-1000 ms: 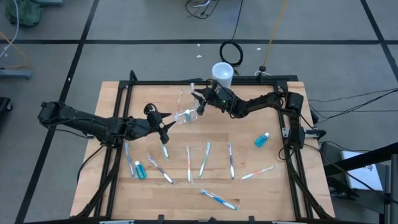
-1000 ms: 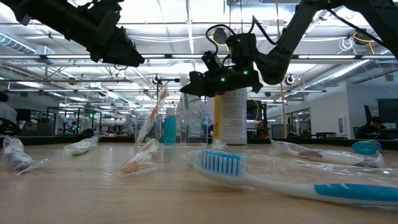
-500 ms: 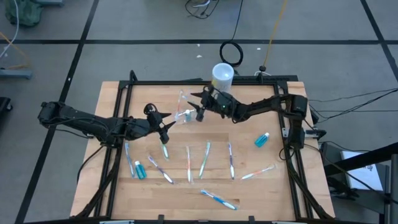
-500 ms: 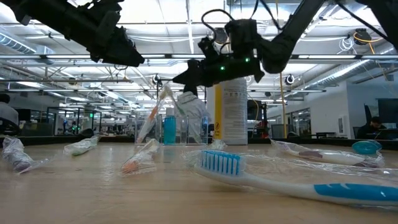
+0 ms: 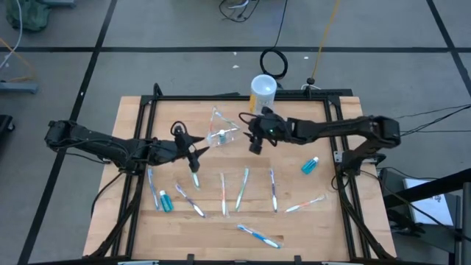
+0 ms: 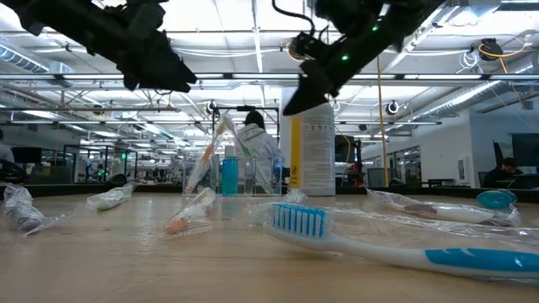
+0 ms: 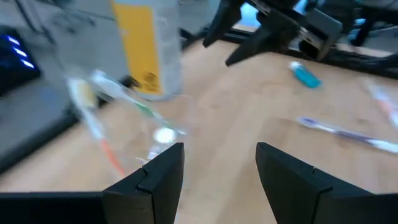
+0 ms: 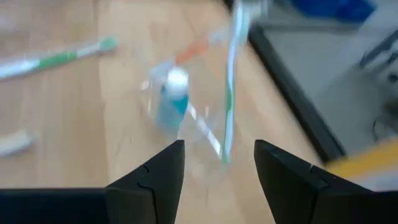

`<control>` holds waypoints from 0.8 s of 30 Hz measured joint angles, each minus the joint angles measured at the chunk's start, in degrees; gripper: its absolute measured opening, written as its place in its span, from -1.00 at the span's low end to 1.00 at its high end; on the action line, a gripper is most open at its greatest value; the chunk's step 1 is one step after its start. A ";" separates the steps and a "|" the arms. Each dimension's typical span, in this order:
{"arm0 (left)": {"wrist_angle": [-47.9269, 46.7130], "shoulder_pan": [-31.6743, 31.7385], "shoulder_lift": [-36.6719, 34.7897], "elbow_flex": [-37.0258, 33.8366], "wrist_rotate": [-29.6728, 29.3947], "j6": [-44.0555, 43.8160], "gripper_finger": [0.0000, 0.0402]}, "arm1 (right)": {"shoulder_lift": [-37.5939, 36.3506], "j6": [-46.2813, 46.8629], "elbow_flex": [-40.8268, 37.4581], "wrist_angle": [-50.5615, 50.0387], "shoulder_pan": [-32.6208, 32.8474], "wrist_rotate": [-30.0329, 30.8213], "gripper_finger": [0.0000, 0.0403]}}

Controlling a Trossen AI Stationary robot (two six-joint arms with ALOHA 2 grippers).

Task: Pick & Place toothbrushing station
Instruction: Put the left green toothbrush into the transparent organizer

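Observation:
The clear cup (image 5: 221, 133) stands on the table's far middle. It holds a teal tube (image 8: 170, 104), an orange-marked toothbrush (image 6: 202, 164) and a green-marked toothbrush (image 8: 228, 93), the toothbrushes leaning on its rim. My right gripper (image 5: 255, 145) is open and empty, in the air just right of the cup; it also shows in the low view (image 6: 305, 91). My left gripper (image 5: 193, 152) is open and empty, hovering just left and near of the cup, which shows ahead of its fingers in the left wrist view (image 7: 146, 134).
A tall white canister with a yellow label (image 5: 263, 88) stands behind the cup at the far edge. Several wrapped toothbrushes (image 5: 241, 188) lie across the near half. One teal tube (image 5: 310, 165) lies at the right and another (image 5: 165, 200) at the near left.
My right gripper has drawn back from the cup's far side toward the table's right and near edge, and has turned. A further toothbrush now leans in the cup. The cup has stayed in place.

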 joint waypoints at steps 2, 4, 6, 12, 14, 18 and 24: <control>-0.27 -0.01 -0.01 0.00 2.84 -4.63 0.03 | -2.25 1.59 -1.35 -3.17 0.82 0.04 -0.08; -2.78 -0.02 -0.02 0.00 4.72 -12.44 0.03 | -4.15 2.07 -3.27 -4.89 1.77 -0.05 -0.07; -7.86 0.16 -0.02 0.00 4.92 -21.00 0.03 | -5.91 1.92 -6.09 -4.38 2.70 -0.16 -0.07; -35.24 2.28 0.89 0.00 7.37 -52.22 0.03 | -9.71 0.28 -11.25 -3.70 3.78 -0.13 -0.08; -40.91 2.72 2.28 -0.04 10.11 -58.83 0.03 | -10.50 0.33 -11.78 -3.64 3.78 -0.13 -0.07; -40.35 2.69 4.35 -0.07 10.53 -59.64 0.03 | -11.14 0.25 -11.90 -3.23 3.72 -0.07 -0.08; -33.68 3.50 12.55 0.00 10.94 -58.10 0.03 | -11.18 0.21 -11.90 1.66 3.72 -0.10 -0.07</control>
